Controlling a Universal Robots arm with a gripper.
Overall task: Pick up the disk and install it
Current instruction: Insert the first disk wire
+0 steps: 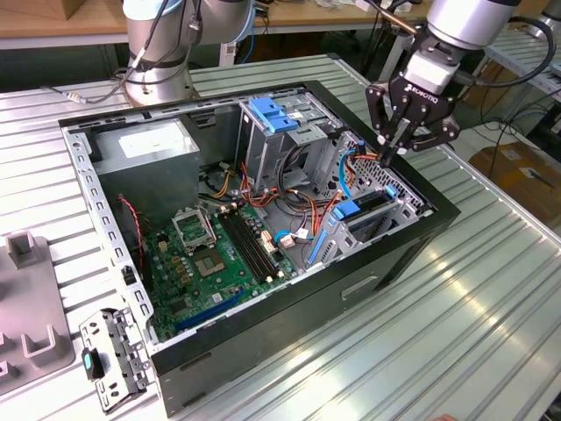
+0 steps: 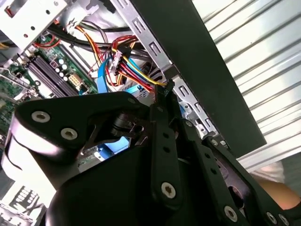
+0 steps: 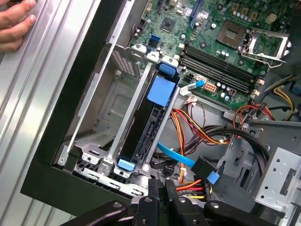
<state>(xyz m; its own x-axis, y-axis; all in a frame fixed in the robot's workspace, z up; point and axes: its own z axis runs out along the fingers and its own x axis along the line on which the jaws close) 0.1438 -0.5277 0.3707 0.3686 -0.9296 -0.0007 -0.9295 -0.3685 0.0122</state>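
Note:
The disk (image 1: pixel 351 210) stands on edge in the drive bay at the open computer case's corner nearest the exterior view's right. In the first wrist view the disk (image 3: pixel 149 126) is a dark slab in a bright blue carrier, held between grey metal rails. My gripper (image 1: pixel 387 154) hangs just above the case's rim beside that bay, a little way from the disk. Its fingers (image 3: pixel 162 190) are nearly closed, most likely with a thin cable between them. In the second wrist view the gripper (image 2: pixel 167 88) points down at the coloured power wires beside the bay.
A tall grey cage with a blue latch (image 1: pixel 279 114) rises mid-case, and the motherboard (image 1: pixel 219 254) lies on the case floor. Loose orange, red and blue cables (image 3: pixel 197 136) run beside the bay. A person's hand (image 3: pixel 14 23) rests on the ribbed table by the case. Grey fixtures (image 1: pixel 26 298) stand at the exterior view's left.

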